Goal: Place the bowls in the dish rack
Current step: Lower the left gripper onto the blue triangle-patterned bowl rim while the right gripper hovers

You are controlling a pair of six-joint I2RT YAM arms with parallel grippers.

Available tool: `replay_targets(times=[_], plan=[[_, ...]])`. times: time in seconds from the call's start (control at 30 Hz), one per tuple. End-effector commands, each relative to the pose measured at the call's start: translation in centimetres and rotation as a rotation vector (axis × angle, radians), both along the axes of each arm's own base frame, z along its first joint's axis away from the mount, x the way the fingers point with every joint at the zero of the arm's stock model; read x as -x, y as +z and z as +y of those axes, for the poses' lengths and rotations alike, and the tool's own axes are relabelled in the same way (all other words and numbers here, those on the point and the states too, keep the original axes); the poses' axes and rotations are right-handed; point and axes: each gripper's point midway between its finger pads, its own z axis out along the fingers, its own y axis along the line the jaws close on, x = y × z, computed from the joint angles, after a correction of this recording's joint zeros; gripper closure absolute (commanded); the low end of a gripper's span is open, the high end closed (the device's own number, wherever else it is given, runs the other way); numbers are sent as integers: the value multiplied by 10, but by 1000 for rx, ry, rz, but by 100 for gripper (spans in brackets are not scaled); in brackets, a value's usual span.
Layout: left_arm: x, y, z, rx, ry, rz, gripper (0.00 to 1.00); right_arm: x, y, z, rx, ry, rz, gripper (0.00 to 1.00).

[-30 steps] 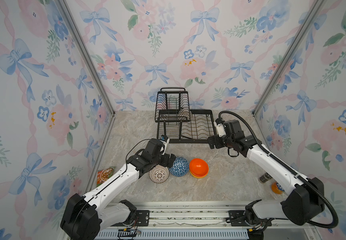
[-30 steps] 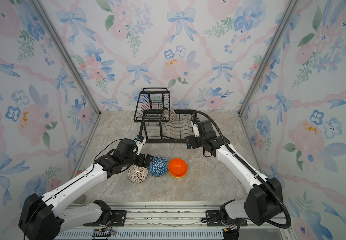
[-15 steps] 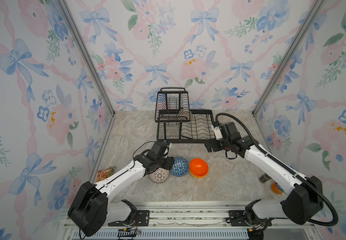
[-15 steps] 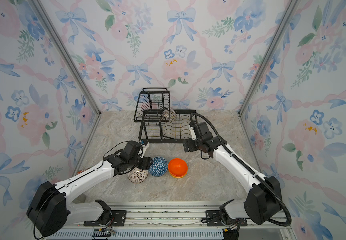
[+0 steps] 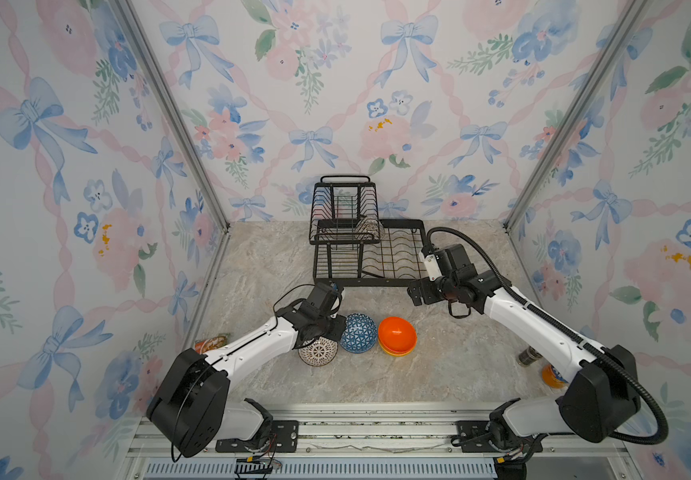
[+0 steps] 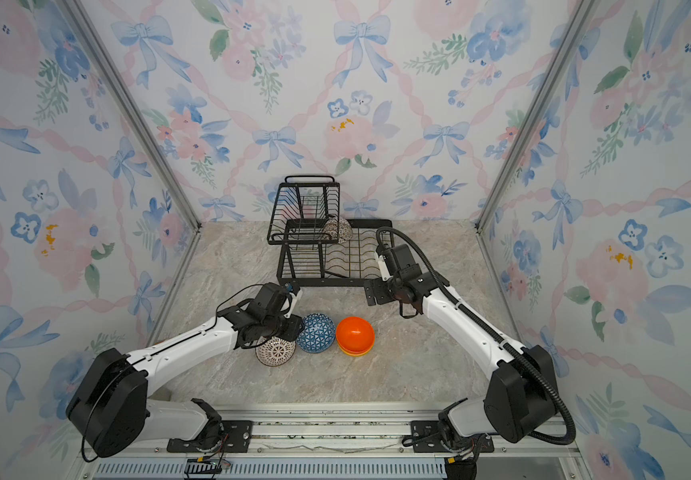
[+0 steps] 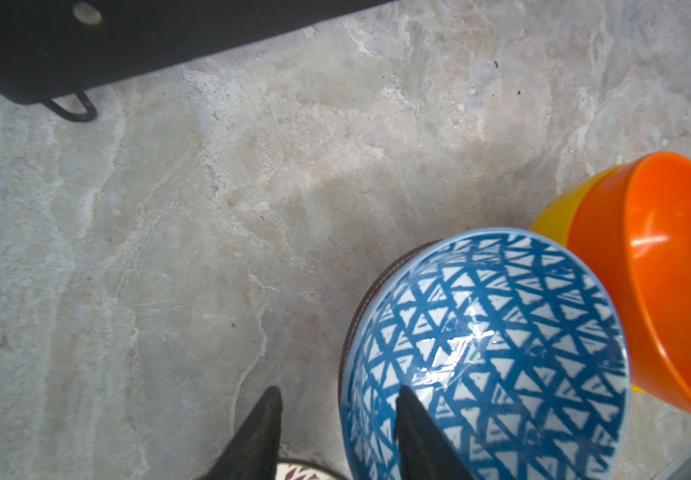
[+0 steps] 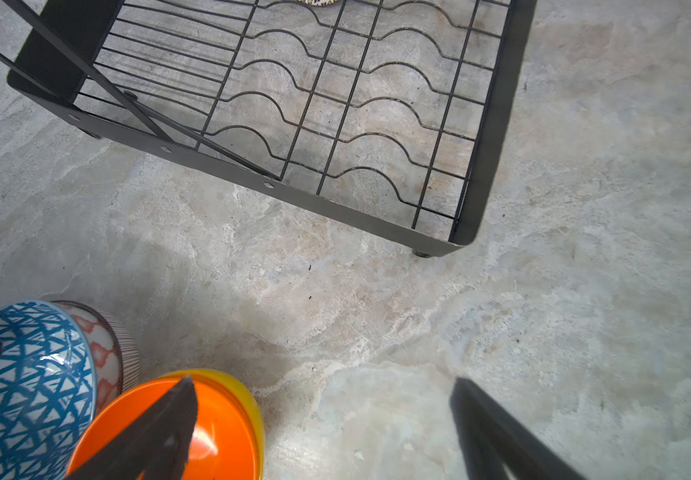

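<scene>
Progress: we count one of six loaded | mosaic bowl [image 5: 368, 227] stands in dish rack [image 5: 377, 282] by bench [image 5: 377, 374] back edge | five wait mid-bench: lattice bowl [image 5: 318, 352], blue bowl [image 7: 501, 332] on striped bowl [image 8: 104, 345], orange bowl [image 5: 395, 332] in yellow bowl [image 8: 248, 399] | left jaws straddle blue rim, not clenched | right jaws released, empty

the blue bowl [image 5: 359, 333], the lattice bowl [image 5: 318, 353] and the orange bowl [image 5: 396, 333] sit tight in a row, too close for a finger between. my left gripper [image 7: 337, 390] has the blue bowl's rim in its gap. the table [image 5: 439, 374] is bare from the bowls up to the dish rack [image 5: 377, 284], and under my spread right gripper [image 8: 323, 380]. the rack's upper basket [image 5: 345, 240] covers its left part.
</scene>
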Motion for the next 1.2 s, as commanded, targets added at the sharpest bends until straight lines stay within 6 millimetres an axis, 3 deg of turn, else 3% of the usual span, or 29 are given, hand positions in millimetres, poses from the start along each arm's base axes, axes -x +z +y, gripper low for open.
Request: replay_targets(times=[0.0, 0.23, 0.4, 0.7, 0.97, 1.17], plan=[[-6, 5, -9, 16, -20, -10, 63, -1, 0, 2, 12, 14, 0, 3], [-8, 7, -10, 15, -22, -17, 87, 0, 3, -3, 13, 6, -6, 3], [-9, 17, -8, 24, -16, -47, 98, 0, 4, -7, 11, 2, -12, 3], [-7, 31, -2, -16, -7, -95, 100, 4, 1, -10, 1, -5, -9, 3], [-4, 26, -6, -40, -20, -83, 62, 6, -1, -12, -1, -8, -5, 3], [-5, 17, -6, -60, -20, -62, 57, 6, 0, -14, -5, -10, -10, 3]])
